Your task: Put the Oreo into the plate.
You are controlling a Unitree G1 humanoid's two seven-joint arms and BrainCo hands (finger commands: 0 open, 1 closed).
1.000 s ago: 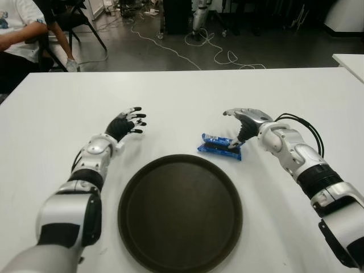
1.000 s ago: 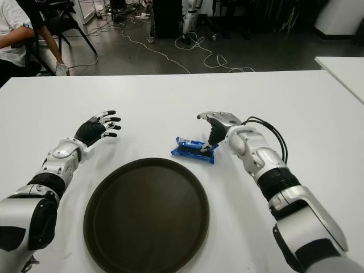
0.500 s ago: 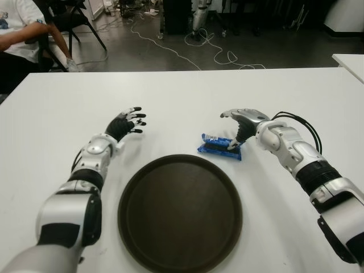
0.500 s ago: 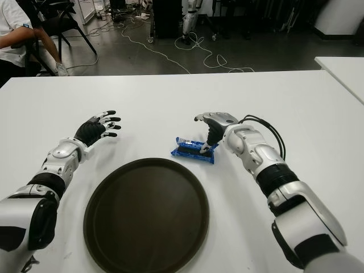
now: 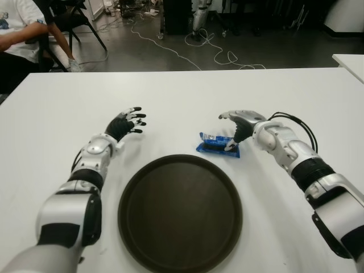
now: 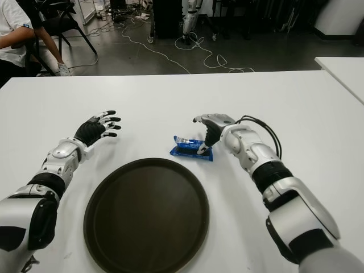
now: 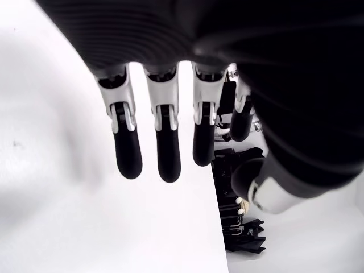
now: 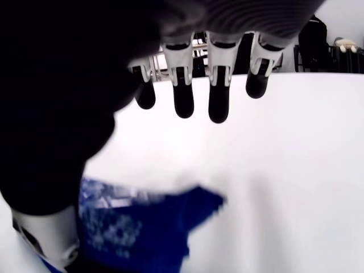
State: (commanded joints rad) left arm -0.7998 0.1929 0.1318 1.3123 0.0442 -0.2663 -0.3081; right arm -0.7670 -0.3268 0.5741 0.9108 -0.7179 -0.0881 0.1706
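The Oreo packet (image 5: pixel 217 145), blue and shiny, lies on the white table (image 5: pixel 182 96) just beyond the far right rim of the dark round plate (image 5: pixel 132 190). My right hand (image 5: pixel 234 126) hovers over the packet's right end. Its four fingers (image 8: pixel 219 96) are stretched out and the thumb tip presses on the blue wrapper (image 8: pixel 136 227); nothing is enclosed. My left hand (image 5: pixel 128 120) shows to the left of the plate's far side, fingers (image 7: pixel 165 142) spread and holding nothing. The plate has nothing on it.
A seated person (image 5: pixel 17 31) and a chair are beyond the table's far left corner. Cables (image 5: pixel 210 51) run over the floor behind the table. A second white table's corner (image 5: pixel 350 60) shows at the far right.
My right hand has shifted slightly left, and the Oreo packet has slid a little left with it. The left hand has not moved.
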